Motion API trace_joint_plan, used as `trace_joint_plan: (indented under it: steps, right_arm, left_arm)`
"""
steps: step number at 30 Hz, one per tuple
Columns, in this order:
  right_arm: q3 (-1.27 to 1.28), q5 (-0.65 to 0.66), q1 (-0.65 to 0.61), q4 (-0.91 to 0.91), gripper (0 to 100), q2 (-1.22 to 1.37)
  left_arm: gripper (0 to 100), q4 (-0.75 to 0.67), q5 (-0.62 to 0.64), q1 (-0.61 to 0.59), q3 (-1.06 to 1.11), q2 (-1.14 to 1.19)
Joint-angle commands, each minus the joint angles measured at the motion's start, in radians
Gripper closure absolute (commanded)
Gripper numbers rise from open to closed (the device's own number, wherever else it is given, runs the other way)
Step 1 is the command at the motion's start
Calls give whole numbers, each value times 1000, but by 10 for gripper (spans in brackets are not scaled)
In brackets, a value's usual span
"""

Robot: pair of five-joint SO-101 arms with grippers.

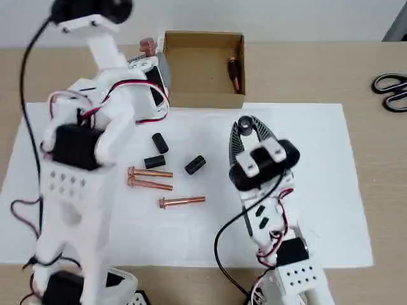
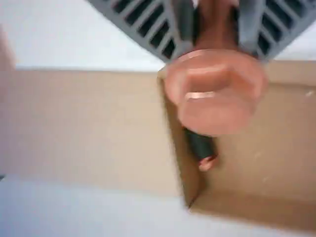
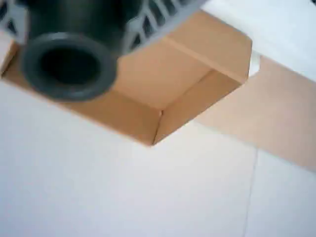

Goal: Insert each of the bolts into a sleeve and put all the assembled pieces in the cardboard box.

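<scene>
Jaws, left gripper (image 2: pixel 215 22): closed on the shank of the held bolt (image 2: pixel 216 91), head end free, hanging over the left wall of the cardboard box (image 1: pixel 203 95).
Jaws, right gripper (image 1: pixel 247 129): closed around the held sleeve (image 3: pixel 66 66), bore unblocked and turned toward the box, above the white sheet (image 1: pixel 318 190) just near of the box's right corner.

1. White sheet. Flat and covering most of the table. Its right half gives you broad bare room to bring the two arms together. The loose parts lie well inside its edges.
2. Cardboard box. Open-topped, at the sheet's far edge. The walls are thin, so it is probably light and would slide if you bump a wall; come in from above. One assembled piece (image 1: pixel 235 73) lies against the right wall, and the floor to its left is free.
3. Loose bolts (image 1: pixel 150 172), three. They lie left to right between the arms, two of them just beside each other. They look rigid, smooth and prone to rolling. Take each at mid-shank and leave the tip clear for insertion.
4. Loose sleeves (image 1: pixel 195 165), three. Short, black and stiff-looking, likely very light and easily knocked aside. Grip across the outer wall and never cover the bore. They sit near one another and just far of the bolts, so finger room is tight.
</scene>
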Motion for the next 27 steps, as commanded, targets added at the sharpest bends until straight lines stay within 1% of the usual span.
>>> trace_joint_plan:
  steps: [1, 2, 4, 7, 10, 12, 14, 16, 18, 20, 22, 23, 27]
  right_arm:
    - [49, 2, -44, -33, 994, -110]
    - [72, 2, -70, -33, 994, -136]
    - [115, 3, -130, -33, 994, -188]
    - [155, 5, -174, -30, 994, -242]
    - [157, 5, -176, -2, 994, -266]
    - [157, 5, -176, 4, 994, -268]
    - [152, 3, -177, -2, 994, -268]
    - [144, 2, -177, 4, 994, -268]
    - [149, 2, -177, 5, 994, -265]
    - [150, 2, -177, 7, 994, -260]
    - [152, 2, -177, 31, 994, -265]
    - [153, 2, -179, 45, 994, -266]
    - [153, 0, -179, 108, 994, -266]
  left_arm:
    - [994, -23, 80, 72, 2, -127]
    - [994, -15, 89, 100, 18, -158]
    - [994, -5, 57, 146, 68, -210]
    - [994, -14, -83, 187, 186, -284]
    - [994, -104, -203, 189, 314, -368]
    - [994, -201, -235, 193, 423, -443]
    - [994, -350, -229, 193, 573, -522]
    - [994, -554, -215, 195, 743, -609]
    - [994, -781, -173, 204, 911, -687]
    - [994, -945, -127, 247, 1058, -743]
    - [994, -1022, -100, 288, 1155, -758]
    - [994, -1036, -95, 304, 1178, -760]
    - [994, -1036, -35, 315, 1184, -760]
